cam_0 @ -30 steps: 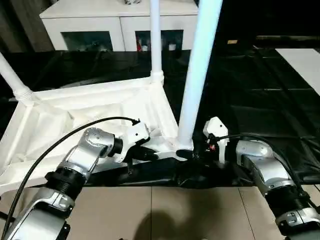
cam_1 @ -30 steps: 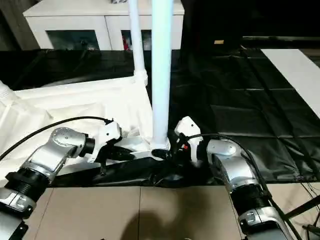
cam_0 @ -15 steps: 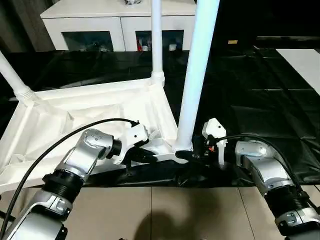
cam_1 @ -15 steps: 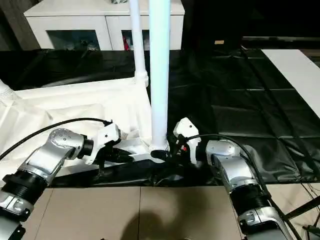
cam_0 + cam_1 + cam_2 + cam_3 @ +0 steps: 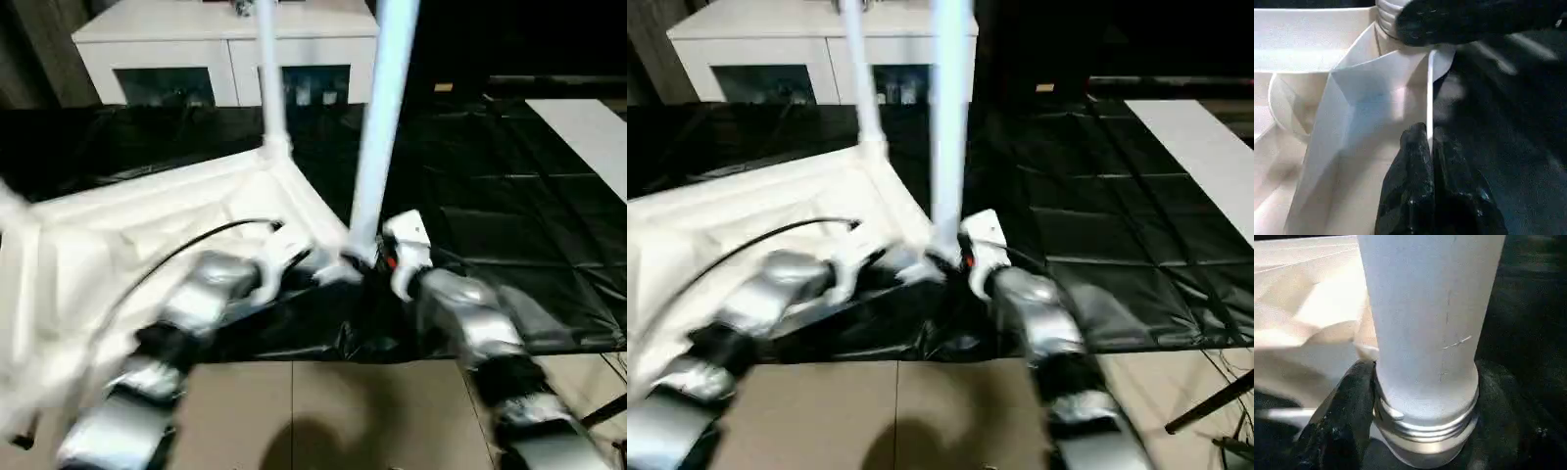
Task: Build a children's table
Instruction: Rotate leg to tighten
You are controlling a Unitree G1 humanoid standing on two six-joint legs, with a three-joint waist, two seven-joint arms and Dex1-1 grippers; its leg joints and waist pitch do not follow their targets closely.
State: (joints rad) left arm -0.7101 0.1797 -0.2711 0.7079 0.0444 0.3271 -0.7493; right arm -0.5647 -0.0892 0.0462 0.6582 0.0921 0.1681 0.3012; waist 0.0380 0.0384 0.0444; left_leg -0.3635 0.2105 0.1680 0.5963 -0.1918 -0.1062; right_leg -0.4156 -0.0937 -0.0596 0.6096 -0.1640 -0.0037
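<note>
Right tool (image 5: 1420, 431) clamped around base of near-right leg (image 5: 380, 127), one black finger (image 5: 1344, 416) pressed against ribbed collar just above corner socket; grip kept low, presumably so leg can be steadied or driven home where it enters socket. Left tool (image 5: 1430, 181) shut on thin edge wall of table top (image 5: 118, 245), fingers together with white wall pinched between them, just left of same corner; likely there to brace top against whatever force right tool puts into leg. Both tools close together at near-right corner, silver forearms converging from near edge. Table top lying inverted on black-covered surface (image 5: 509, 196), ribbed underside facing up, occupying left half of scene, long side running left to right; appears skewed, with right-hand end angling away from near edge. Near-right leg standing upward from its socket, long axis near vertical with slight lean toward right at upper end, running out of frame. Second leg (image 5: 269, 88) upright at far-right corner, also seated. Blurred white shape at far-left corner, possibly a third leg; cannot confirm. White cabinet (image 5: 216, 49) with glass doors beyond surface, far left, well apart from work.
</note>
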